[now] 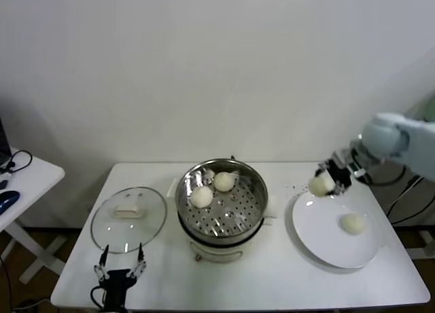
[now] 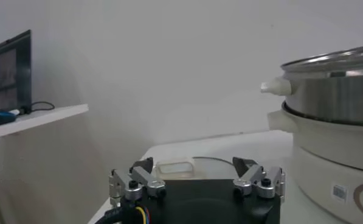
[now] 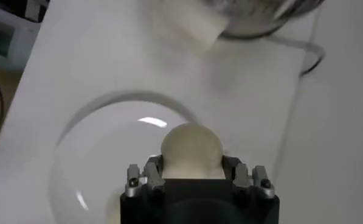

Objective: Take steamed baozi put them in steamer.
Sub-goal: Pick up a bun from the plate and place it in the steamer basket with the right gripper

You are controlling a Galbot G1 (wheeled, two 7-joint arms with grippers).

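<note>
The steel steamer (image 1: 221, 203) stands on its white cooker base at the table's middle, with two cream baozi (image 1: 201, 197) (image 1: 224, 181) inside at the back left. My right gripper (image 1: 326, 180) is shut on a third baozi (image 1: 320, 185) and holds it above the left rim of the white plate (image 1: 319, 238); in the right wrist view the bun (image 3: 191, 149) sits between the fingers over the plate (image 3: 102, 152). A fourth baozi (image 1: 352, 223) lies on the plate. My left gripper (image 1: 120, 265) is open and empty at the table's front left, near the lid.
The round glass lid (image 1: 129, 218) lies flat left of the steamer, and also shows in the left wrist view (image 2: 181, 167). A side desk (image 1: 20, 184) with cables stands at the far left. The steamer's side (image 2: 333, 103) fills the left wrist view's edge.
</note>
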